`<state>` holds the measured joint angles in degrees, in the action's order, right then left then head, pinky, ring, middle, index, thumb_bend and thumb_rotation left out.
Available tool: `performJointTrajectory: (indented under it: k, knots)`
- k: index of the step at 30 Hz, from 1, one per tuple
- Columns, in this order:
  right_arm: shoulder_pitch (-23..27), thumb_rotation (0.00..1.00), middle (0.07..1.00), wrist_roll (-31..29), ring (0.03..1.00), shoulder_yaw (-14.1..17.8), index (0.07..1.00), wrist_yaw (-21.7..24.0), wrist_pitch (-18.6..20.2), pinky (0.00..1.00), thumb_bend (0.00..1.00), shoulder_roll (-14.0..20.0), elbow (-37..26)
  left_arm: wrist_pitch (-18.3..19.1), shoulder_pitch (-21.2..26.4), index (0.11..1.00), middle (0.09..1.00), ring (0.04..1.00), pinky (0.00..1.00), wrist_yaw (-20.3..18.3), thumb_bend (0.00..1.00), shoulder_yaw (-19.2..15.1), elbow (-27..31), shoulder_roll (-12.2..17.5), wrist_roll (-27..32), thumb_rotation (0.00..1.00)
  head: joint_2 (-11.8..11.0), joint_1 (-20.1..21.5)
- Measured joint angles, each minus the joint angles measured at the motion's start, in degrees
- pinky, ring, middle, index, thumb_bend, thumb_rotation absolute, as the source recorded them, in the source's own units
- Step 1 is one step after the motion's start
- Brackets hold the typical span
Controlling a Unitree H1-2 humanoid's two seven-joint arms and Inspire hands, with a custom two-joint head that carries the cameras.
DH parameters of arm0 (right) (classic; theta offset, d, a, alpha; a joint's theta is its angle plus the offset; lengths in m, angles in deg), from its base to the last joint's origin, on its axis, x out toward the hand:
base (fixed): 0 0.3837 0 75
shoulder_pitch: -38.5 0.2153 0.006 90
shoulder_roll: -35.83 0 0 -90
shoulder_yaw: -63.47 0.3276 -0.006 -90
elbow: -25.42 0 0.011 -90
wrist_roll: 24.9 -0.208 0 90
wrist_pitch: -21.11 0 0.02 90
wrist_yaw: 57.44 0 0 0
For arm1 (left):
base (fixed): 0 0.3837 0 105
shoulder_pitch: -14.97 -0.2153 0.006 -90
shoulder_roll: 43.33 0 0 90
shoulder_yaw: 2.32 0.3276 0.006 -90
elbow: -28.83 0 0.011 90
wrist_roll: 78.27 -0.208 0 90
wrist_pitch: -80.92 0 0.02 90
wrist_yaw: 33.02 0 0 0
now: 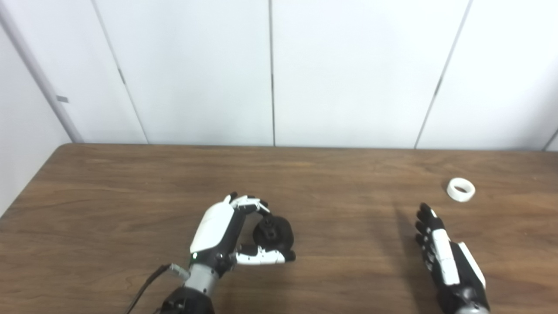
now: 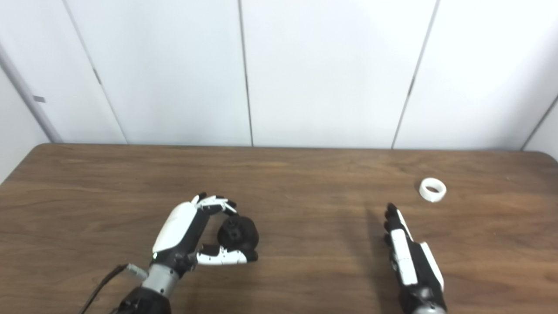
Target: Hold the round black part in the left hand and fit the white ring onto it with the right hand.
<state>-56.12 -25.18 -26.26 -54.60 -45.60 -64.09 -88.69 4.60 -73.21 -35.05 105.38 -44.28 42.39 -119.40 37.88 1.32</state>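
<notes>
Fingers of the right hand [image 1: 444, 257] lie straight and empty, pointing toward the small white plastic ring [image 1: 461, 189] lying flat just ahead, slightly right; the left hand [image 1: 229, 235] cups the round black part [image 1: 273, 232].

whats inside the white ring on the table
Nothing: through the hole of the small white plastic ring only the brown wooden table shows. The ring lies flat and alone, beyond the open right hand. The patch under its rim is covered.
</notes>
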Motion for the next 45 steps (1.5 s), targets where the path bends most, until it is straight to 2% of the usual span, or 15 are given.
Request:
performJointTrajectory:
  k: [13, 20, 32, 40, 41, 42, 43, 45]
  knots:
    - [0.53, 1.0, 0.999, 2.09, 1.0, -0.51, 1.0, -0.47, 2.83, 1.0, 0.63, -1.28, -4.29, -7.27, -2.96, 0.482, 0.761, 0.866, 1.0, 3.61, 0.52, 2.11, -2.9, -0.73, -5.55, 0.05, 3.42, 3.34]
    - [0.9, 1.0, 1.0, 2.1, 1.0, -0.47, 1.0, -0.39, 3.62, 1.0, 0.64, -1.32, -5.82, -9.55, -5.07, 0.482, 0.767, 0.871, 1.0, 5.45, 0.52, 2.32, -5.19, -0.8, -7.32, 0.05, 5.1, 4.39]
    - [1.1, 1.0, 1.0, 2.08, 1.0, 0.05, 1.0, -0.41, 4.06, 1.0, 0.68, -1.63, -7.78, -12.37, -5.28, 0.483, 0.764, 0.864, 1.0, 8.75, 0.52, 2.11, -8.24, -0.85, -8.99, 0.05, 6.24, 4.66]
    - [1.11, 1.0, 1.0, 1.59, 1.0, 1.19, 1.0, -0.37, 4.06, 1.0, 0.68, -1.75, -8.1, -14.39, -5.33, 0.483, 0.759, 0.852, 1.0, 11.03, 0.52, 2.12, -8.6, -0.83, -10.17, 0.05, 6.24, 4.75]
    - [1.12, 1.0, 0.993, 1.71, 1.0, 1.26, 1.0, -0.4, 4.06, 1.0, 0.65, -1.69, -8.09, -14.53, -5.33, 0.483, 0.757, 0.849, 1.0, 11.19, 0.52, 2.11, -8.63, -0.83, -10.29, 0.05, 6.24, 5.44]
    - [1.16, 0.92, 0.984, 2.07, 0.997, 1.31, 0.999, -0.41, 4.06, 1.0, 0.57, -1.64, -8.1, -14.65, -5.33, 0.483, 0.757, 0.849, 1.0, 11.42, 0.52, 2.1, -8.68, -0.83, -10.41, 0.05, 6.15, 5.54]
    - [1.26, 0.79, 0.975, 2.47, 0.989, 1.42, 0.991, -0.43, 4.06, 1.0, 0.53, -1.6, -8.09, -14.76, -5.33, 0.483, 0.756, 0.849, 1.0, 11.77, 0.52, 2.1, -8.74, -0.83, -10.49, 0.05, 6.15, 5.8]
    - [1.78, 0.57, 0.954, 3.02, 0.968, 1.99, 0.961, -0.76, 4.06, 1.0, 0.52, -1.68, -8.09, -15.07, -5.32, 0.483, 0.755, 0.85, 1.0, 12.3, 0.52, 1.98, -9.0, -0.83, -10.46, 0.05, 6.15, 6.24]
